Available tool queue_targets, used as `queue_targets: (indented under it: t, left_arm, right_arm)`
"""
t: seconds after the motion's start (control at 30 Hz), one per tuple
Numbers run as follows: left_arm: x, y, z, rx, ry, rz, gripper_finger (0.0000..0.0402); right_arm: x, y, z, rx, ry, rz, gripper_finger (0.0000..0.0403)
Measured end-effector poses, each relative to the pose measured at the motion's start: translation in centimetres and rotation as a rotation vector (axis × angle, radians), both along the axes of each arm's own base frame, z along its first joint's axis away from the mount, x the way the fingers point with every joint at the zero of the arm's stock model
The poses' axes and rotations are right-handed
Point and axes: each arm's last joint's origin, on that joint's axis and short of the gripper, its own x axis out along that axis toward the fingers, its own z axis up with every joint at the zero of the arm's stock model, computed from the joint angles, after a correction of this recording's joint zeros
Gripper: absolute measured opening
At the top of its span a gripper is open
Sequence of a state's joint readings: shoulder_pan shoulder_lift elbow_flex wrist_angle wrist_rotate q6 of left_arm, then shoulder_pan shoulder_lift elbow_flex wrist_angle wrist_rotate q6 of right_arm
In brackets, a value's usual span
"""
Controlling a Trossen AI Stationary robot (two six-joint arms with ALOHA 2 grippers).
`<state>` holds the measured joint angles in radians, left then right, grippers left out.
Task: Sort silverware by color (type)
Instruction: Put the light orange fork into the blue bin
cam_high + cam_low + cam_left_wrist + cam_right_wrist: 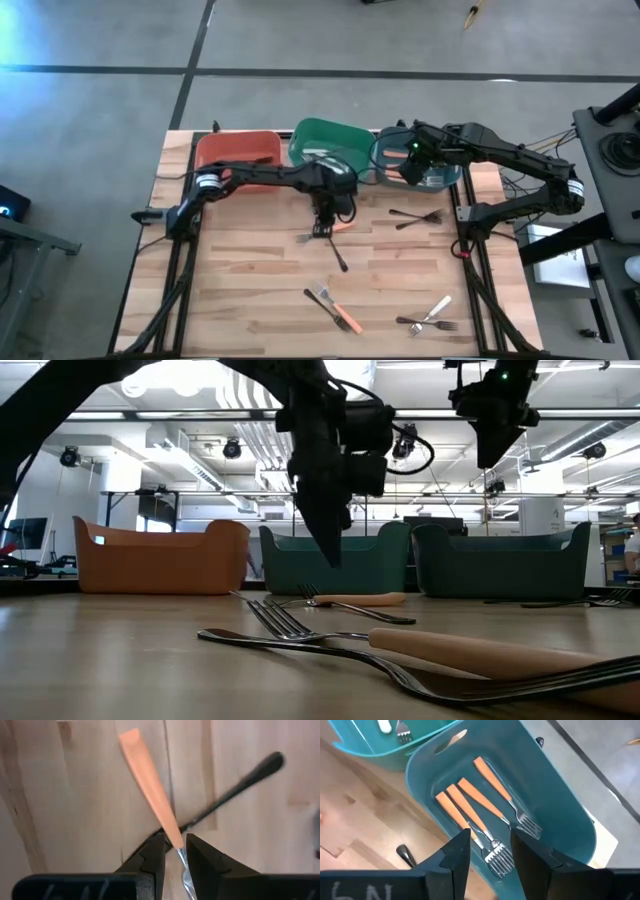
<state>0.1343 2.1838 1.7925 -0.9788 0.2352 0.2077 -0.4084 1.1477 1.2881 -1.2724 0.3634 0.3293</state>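
An orange-handled fork [149, 779] lies flat on the table's middle [342, 227], crossing a black-handled fork [241, 781]. My left gripper [175, 851] hangs just above them, fingers pointing down and open by a narrow gap. The fingers stand on either side of the orange fork where handle meets metal neck, and in the low view [330, 557] they are clear of the table. My right gripper [490, 845] is open and empty above the teal bin [565, 825], where four orange-handled forks [485, 800] lie on the floor.
The red-orange bin [237, 150], green bin [330, 140] and teal bin [442, 181] stand in a row at the far edge. A white-handled fork [385, 726] lies in the green bin. More forks lie right of centre [415, 217] and near the near edge [335, 306] [434, 316].
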Motion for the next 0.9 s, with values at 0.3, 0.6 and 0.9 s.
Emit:
queue_targets:
  t: [0.3,0.6,0.9]
  left_arm:
    - [0.7,-1.4,-0.4,0.034,-0.032,0.143,0.0061]
    - [0.2,-1.9,-1.4,0.035,0.024,0.229,0.0061]
    - [0.6,-1.9,-1.5,0.021,-0.009,0.282,0.0061]
  right_arm:
    - [0.0,0.0,0.0,-0.016,0.051,0.093,0.0132]
    - [0.0,0.0,0.0,-0.027,0.082,0.154,0.0132]
    - [0.0,0.0,0.0,-0.031,0.094,0.177,0.0132]
